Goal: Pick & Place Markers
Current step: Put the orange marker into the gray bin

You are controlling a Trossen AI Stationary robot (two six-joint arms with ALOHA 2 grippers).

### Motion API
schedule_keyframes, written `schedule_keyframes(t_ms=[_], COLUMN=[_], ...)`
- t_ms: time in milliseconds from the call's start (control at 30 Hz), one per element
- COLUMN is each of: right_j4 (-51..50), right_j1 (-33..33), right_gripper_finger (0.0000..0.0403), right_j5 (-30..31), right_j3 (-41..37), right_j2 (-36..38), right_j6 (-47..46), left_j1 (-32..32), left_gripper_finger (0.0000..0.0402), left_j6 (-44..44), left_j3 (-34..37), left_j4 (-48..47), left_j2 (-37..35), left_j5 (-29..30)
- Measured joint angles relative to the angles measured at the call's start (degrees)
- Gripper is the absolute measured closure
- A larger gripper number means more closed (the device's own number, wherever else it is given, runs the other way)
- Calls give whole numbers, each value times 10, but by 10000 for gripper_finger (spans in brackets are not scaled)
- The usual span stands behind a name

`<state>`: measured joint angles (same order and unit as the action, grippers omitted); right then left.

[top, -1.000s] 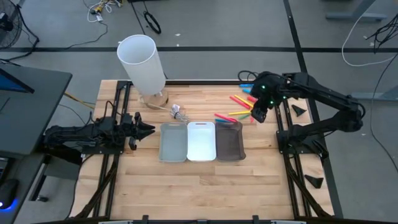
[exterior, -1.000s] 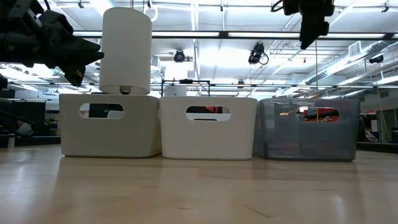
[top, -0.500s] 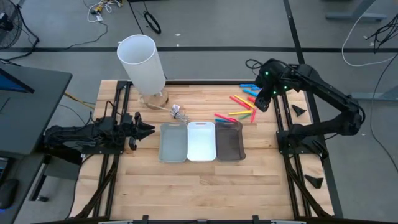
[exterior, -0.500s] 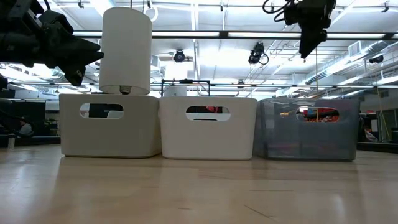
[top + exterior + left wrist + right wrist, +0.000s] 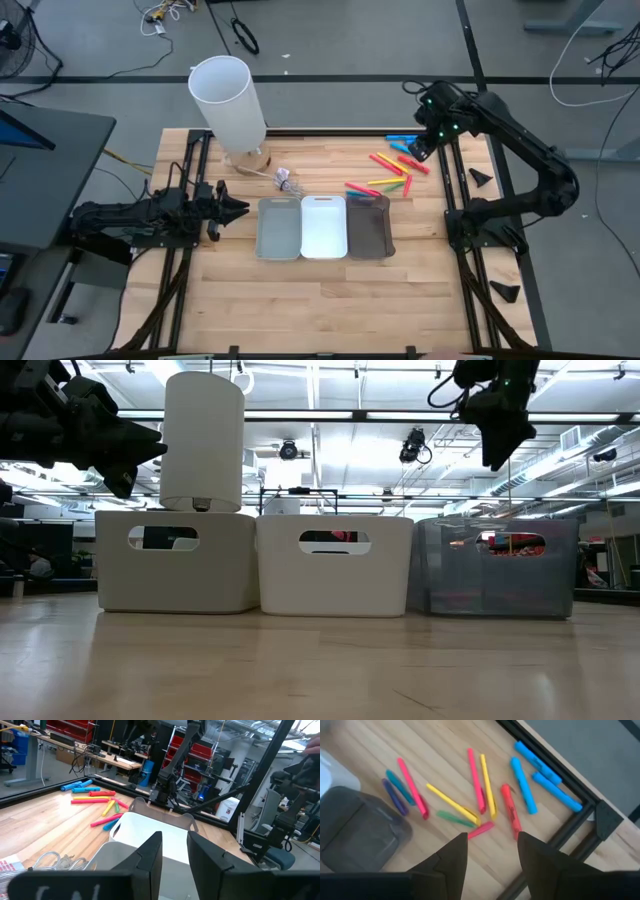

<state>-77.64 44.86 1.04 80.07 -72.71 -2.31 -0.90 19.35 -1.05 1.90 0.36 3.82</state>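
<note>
1. We log a wooden table [image 5: 320, 290] on a grey cabled floor; the low view adds a workshop hall with ceiling lights.
2. Left gripper [image 5: 238, 207]: parked beside the grey tray [image 5: 278, 228], fingers spread, empty.
3. White cylinder [image 5: 229, 100] behind; white tray [image 5: 323, 227] and dark tray [image 5: 369, 226] follow rightward.
4. Markers [image 5: 390, 170]: scattered flat between the dark tray and the table's far right corner. We judge them light, stiff and slick; take one mid-barrel.
5. Right gripper [image 5: 423, 148]: raised over the markers, fingers [image 5: 451, 857] spread, empty.
6. Only the right wrist view separates green and purple markers; the low view hides them behind trays.
</note>
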Motion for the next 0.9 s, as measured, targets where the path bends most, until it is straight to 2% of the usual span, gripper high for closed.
schedule_keyframes(t_ms=[400, 900], right_j4=[0, -25], right_j1=[28, 60], right_gripper_finger=[227, 227], right_j5=[1, 17], right_j3=[0, 0], right_j2=[-99, -196], right_j6=[58, 66], left_j1=[0, 0], left_gripper_finger=[305, 305], left_j6=[0, 0], left_j3=[0, 0], left_j4=[0, 0], left_j2=[0, 0], left_j5=[0, 0])
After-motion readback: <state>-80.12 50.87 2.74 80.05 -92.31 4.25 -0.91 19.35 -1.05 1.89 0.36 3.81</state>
